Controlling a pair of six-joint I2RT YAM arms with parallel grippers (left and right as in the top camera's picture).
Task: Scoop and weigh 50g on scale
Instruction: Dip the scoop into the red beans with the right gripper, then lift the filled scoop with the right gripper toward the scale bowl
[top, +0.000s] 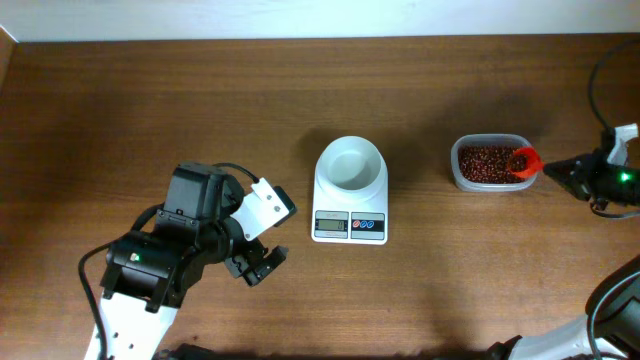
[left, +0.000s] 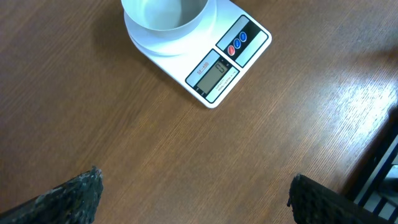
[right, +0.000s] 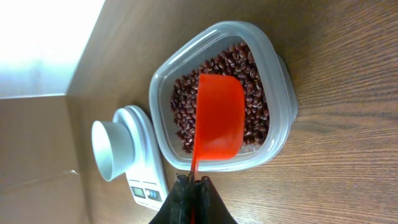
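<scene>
Two robot arms sit at a brown wooden table. A small white scale with a round white bowl stands near the table's middle, its display facing the robot. To its right, and apart from it, a clear plastic tub holds a heap of dark red-brown beans. The right gripper is pressed together on the thin handle of a red scoop, whose cup sits over the beans inside the tub. The left gripper, fingers spread wide, hovers over the table left of the scale.
</scene>
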